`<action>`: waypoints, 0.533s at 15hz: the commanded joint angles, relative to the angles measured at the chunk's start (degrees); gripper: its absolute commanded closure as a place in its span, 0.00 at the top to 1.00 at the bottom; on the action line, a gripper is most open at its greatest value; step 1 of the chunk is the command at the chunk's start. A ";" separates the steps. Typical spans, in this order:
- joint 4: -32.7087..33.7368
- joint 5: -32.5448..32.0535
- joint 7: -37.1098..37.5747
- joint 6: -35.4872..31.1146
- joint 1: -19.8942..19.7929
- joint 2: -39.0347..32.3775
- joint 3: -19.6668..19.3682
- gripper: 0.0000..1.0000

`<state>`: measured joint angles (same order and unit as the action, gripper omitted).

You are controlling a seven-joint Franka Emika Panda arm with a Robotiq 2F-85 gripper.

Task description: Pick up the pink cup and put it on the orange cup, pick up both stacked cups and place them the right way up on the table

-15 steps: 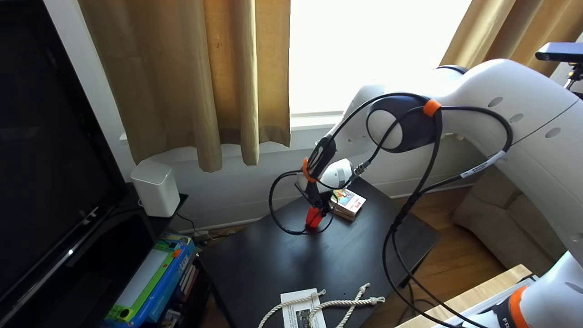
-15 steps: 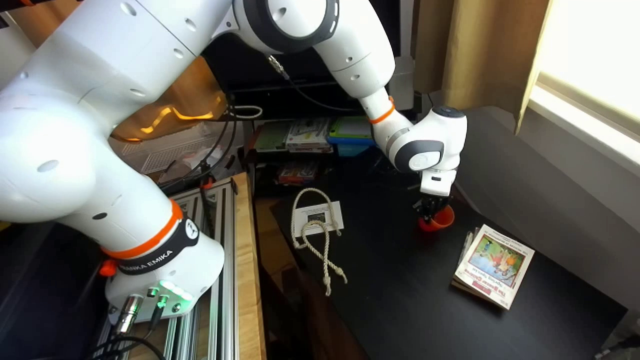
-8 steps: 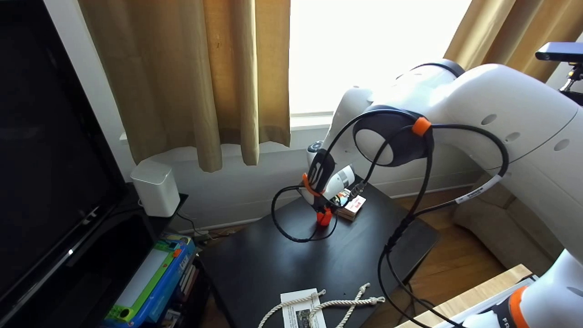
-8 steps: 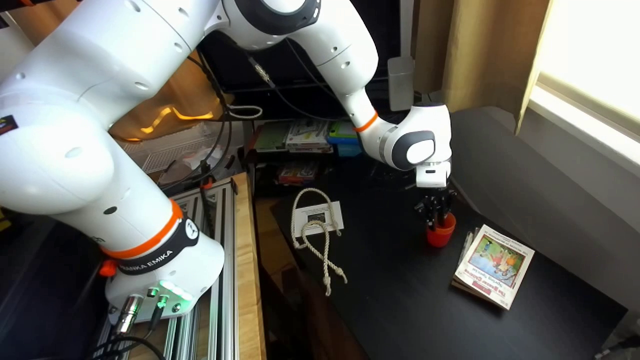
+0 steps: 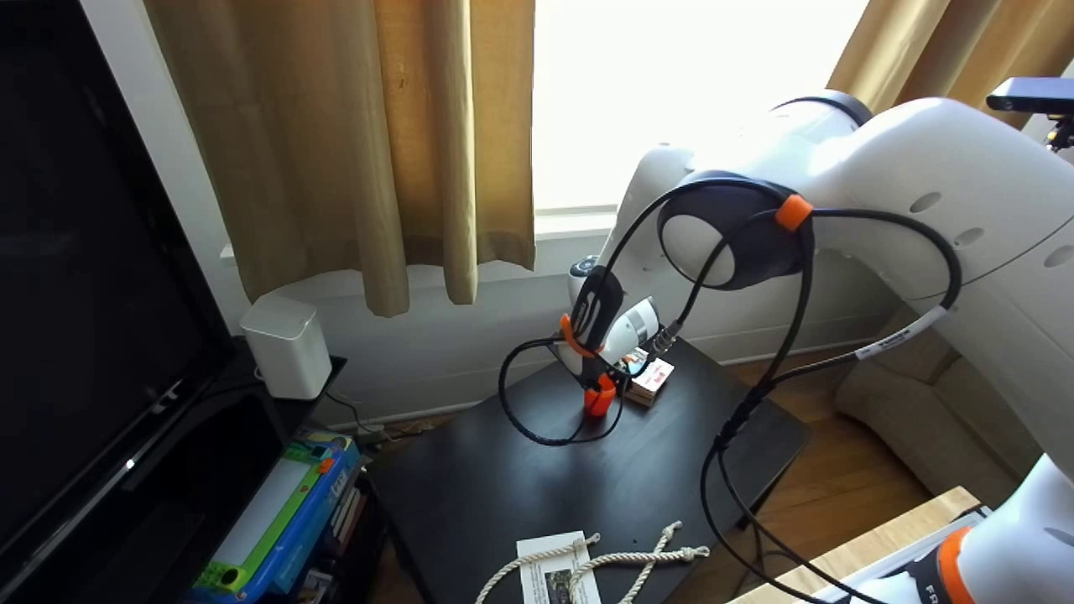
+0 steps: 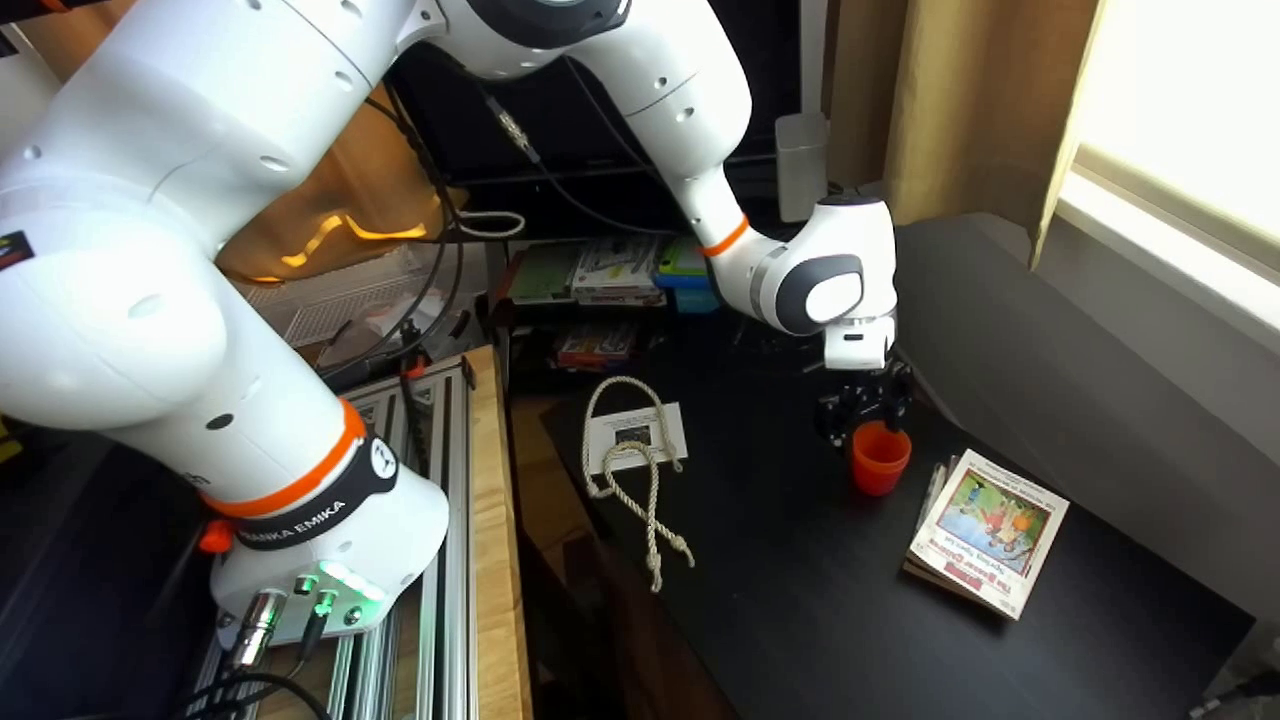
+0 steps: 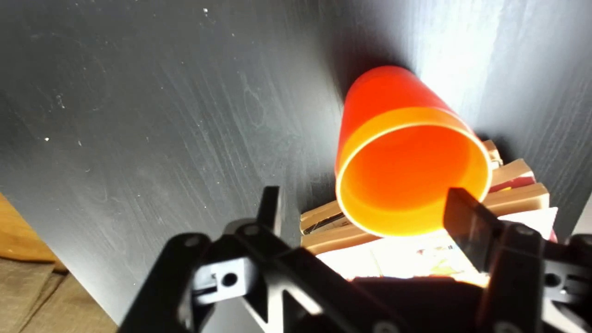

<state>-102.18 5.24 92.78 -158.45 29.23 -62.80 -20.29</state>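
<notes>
Table edge (image 6: 950,423) near cups (image 7: 410,162), room toward rope (image 5: 633,557)

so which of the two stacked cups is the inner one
The orange cup; its rim shows beyond the pink cup, which surrounds it.

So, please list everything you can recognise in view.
pink cup: one, reddish, on table
orange cup: one, orange, inside pink cup
books: several, cream, on table
card: one, white, on table
rope: count unclear, cream, across card
table: one, black, near window
window: one, white, between curtains
curtains: several, tan, beside window
television: one, black, near curtains
box: one, white, beside television
shelf items: several, mixed, below television
arm: one, white, over table
gripper: one, black, over table
</notes>
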 commanded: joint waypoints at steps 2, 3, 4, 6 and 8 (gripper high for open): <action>-9.07 -2.84 -7.95 -3.10 -4.52 9.96 3.57 1.00; -10.61 -3.35 -11.34 -3.90 -5.74 11.95 4.52 1.00; -12.25 -3.61 -15.75 -3.69 -7.83 14.47 6.46 1.00; -15.57 -3.63 -22.73 -4.82 -10.36 18.68 8.71 1.00; -18.25 -3.20 -30.55 -5.14 -13.65 22.35 11.36 1.00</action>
<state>-113.33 3.31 71.48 -161.87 20.64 -47.85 -13.47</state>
